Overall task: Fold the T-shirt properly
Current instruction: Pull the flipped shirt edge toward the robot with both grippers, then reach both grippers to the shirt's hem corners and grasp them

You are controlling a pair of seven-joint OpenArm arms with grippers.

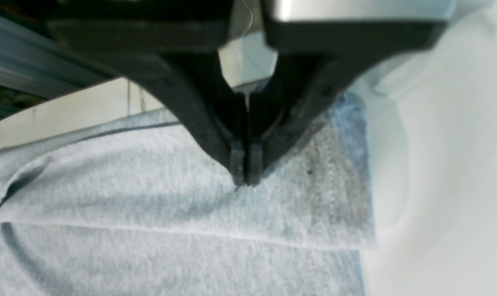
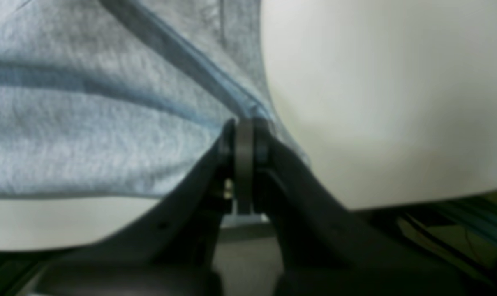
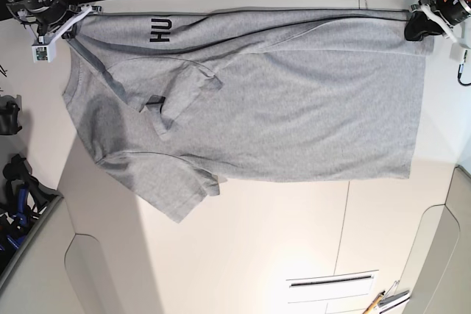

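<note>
2 grippers, left gripper (image 1: 244,181) and right gripper (image 2: 244,135), pinch the T-shirt (image 3: 294,108); uneven pulling could skew the fold.

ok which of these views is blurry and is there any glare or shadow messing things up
Right wrist view: softest overall, the right gripper and T-shirt weave smeared. Left wrist view: the left gripper tips and nearby knit fairly sharp, the housing above blurred, the table washed out white. Base view: sharp, with a bright glare patch on the table's near edge and a soft shadow along the shirt's collar side.
</note>
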